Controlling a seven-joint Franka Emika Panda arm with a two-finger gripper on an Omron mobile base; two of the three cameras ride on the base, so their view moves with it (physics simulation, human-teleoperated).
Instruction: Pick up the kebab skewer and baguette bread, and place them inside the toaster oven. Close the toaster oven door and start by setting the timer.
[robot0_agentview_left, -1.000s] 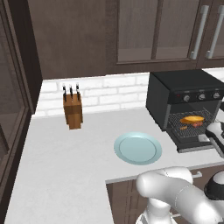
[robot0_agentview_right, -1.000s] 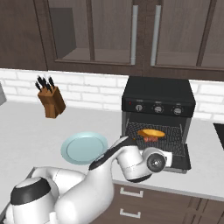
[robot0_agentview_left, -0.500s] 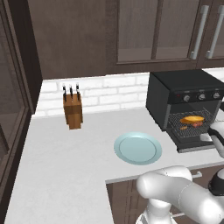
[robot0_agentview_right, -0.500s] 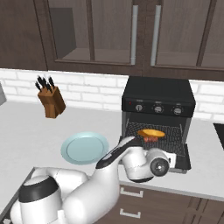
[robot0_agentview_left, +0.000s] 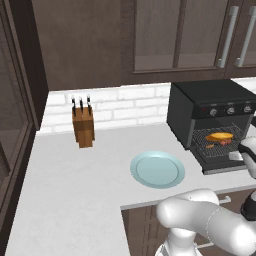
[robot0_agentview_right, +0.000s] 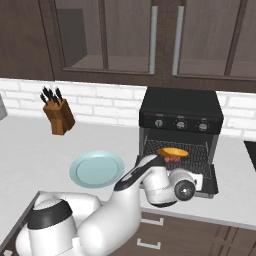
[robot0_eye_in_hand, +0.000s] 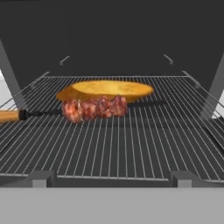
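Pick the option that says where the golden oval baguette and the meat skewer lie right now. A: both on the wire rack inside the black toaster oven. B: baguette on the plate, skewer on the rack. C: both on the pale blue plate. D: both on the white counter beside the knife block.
A: the golden oval baguette and the meat skewer lie side by side on the wire rack inside the black toaster oven, with its door down.

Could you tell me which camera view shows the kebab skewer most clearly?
The hand view: the kebab skewer lies close up on the wire rack, just in front of the baguette bread. Both base views show it only as a small reddish speck inside the toaster oven.
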